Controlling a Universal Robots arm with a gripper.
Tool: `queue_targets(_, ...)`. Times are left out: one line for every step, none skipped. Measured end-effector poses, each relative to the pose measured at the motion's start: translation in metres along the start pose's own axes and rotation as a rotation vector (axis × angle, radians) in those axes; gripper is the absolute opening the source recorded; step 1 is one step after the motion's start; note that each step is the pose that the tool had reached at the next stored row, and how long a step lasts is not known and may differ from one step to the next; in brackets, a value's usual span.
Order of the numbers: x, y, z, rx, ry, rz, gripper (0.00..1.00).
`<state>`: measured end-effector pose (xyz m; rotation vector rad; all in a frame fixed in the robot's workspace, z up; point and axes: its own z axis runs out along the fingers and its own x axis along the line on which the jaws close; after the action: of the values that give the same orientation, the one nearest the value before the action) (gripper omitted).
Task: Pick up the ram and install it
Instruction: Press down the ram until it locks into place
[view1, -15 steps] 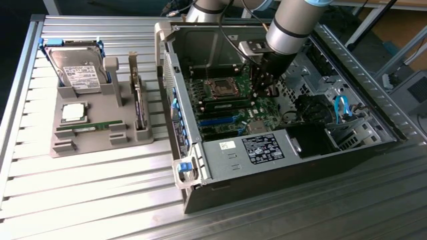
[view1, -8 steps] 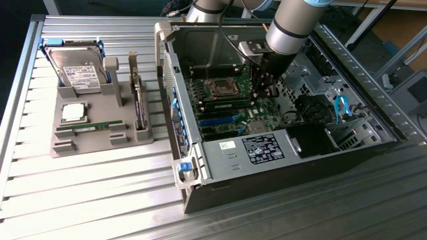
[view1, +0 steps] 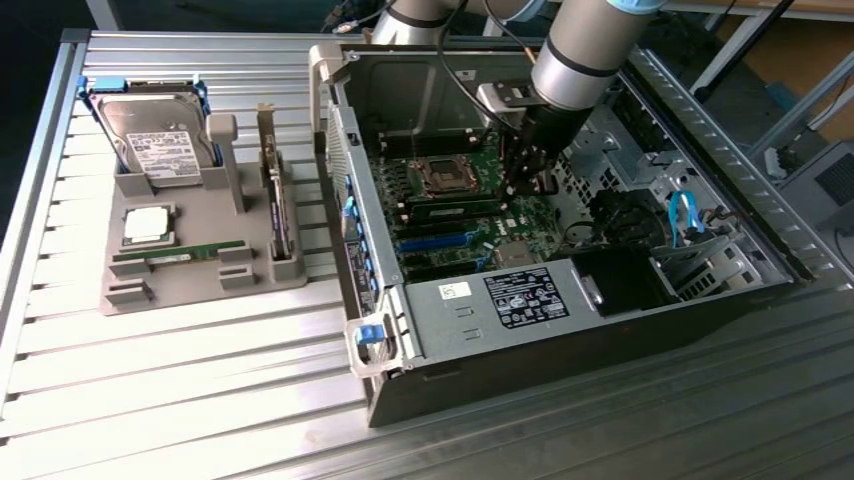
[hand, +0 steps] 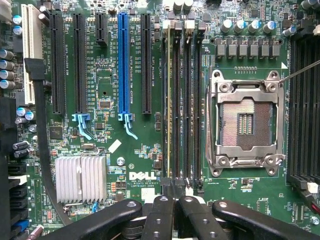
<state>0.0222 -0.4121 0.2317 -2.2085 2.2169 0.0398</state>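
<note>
Inside the open computer case (view1: 400, 330), the gripper (hand: 175, 210) hangs over the motherboard (hand: 110, 150) with jaws pressed together above the memory slots (hand: 182, 100), at nine o'clock of the empty CPU socket (hand: 246, 123), seemingly pressing a ram stick (hand: 175, 100) home; another ram stick (view1: 174, 254) lies in the grey parts tray (view1: 200, 290)

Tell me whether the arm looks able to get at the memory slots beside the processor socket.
Probably yes. The case stands open, the arm reaches inside, and its shut jaws sit right over the memory slots beside the empty processor socket, with nothing between.
</note>
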Motion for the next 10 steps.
queue_targets(0.000,0.0000,-0.0005,0.0000,-0.0002,0.000,0.10)
queue_targets(0.000,0.0000,-0.0010,0.0001,-0.0004,0.000,0.10)
queue_targets(0.000,0.0000,-0.0022,0.0000,-0.0001,0.000,0.10)
queue_targets(0.000,0.0000,-0.0034,0.0000,0.0000,0.000,0.10)
queue_targets(0.000,0.0001,-0.0065,0.0000,0.0001,0.000,0.10)
queue_targets(0.000,0.0001,-0.0089,0.0000,0.0000,0.000,0.10)
queue_targets(0.000,0.0001,-0.0105,0.0001,-0.0001,0.000,0.10)
queue_targets(0.000,0.0001,-0.0119,0.0000,0.0000,0.000,0.10)
queue_targets(0.000,0.0001,-0.0133,0.0000,0.0000,0.000,0.10)
queue_targets(0.000,0.0001,-0.0134,0.0001,-0.0003,0.000,0.10)
